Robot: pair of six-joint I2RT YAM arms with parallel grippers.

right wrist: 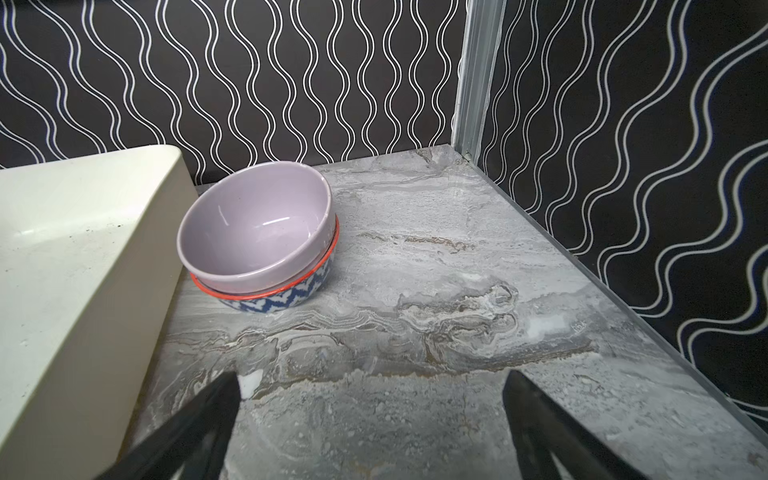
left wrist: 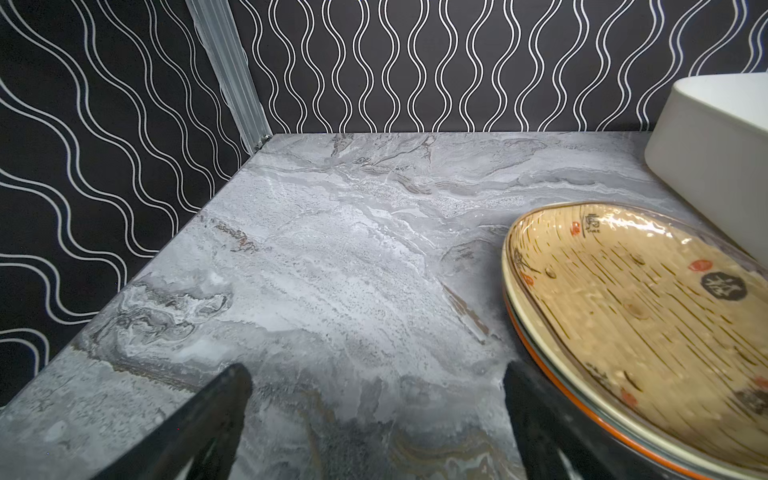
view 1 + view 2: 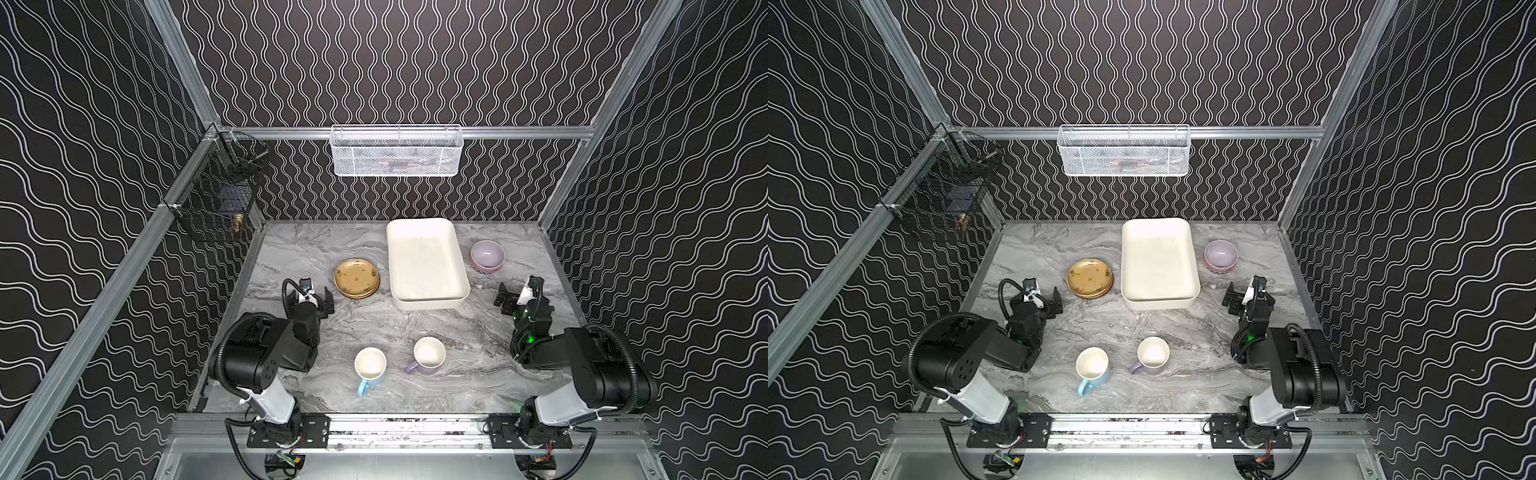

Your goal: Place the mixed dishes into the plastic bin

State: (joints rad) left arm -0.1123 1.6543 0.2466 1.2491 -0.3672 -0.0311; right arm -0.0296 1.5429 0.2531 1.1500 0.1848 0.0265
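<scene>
Plastic bin (image 3: 424, 266): cream-white tub with rounded corners, at the back middle of the worktop (image 3: 374, 324), long side running front to back.
Plates (image 3: 357, 278): a stack just left of the bin, near its front left corner; the top one is mustard with dark and red marks, and pale and orange rims show beneath it in the left wrist view.
Bowls: the lavender bowl (image 1: 253, 224) sits tilted inside a blue-and-white patterned bowl (image 1: 286, 301) with an orange-red rim, right of the bin and near its wall.
Light-blue mug (image 3: 370, 368): upright near the front of the worktop, handle toward the front edge, well apart from the bin.
Lilac mug (image 3: 428, 354): upright just right of the blue one, handle pointing left.
Left gripper (image 2: 376, 374): jaws spread wide, holding nothing, low over the worktop beside the plates.
Right gripper (image 1: 372, 378): jaws spread wide, holding nothing, right of the bin's front corner, facing the bowls.
White wire-mesh basket (image 3: 397, 151): hung on the back rail.
Black wire basket (image 3: 216, 195): hung on the left rail.
</scene>
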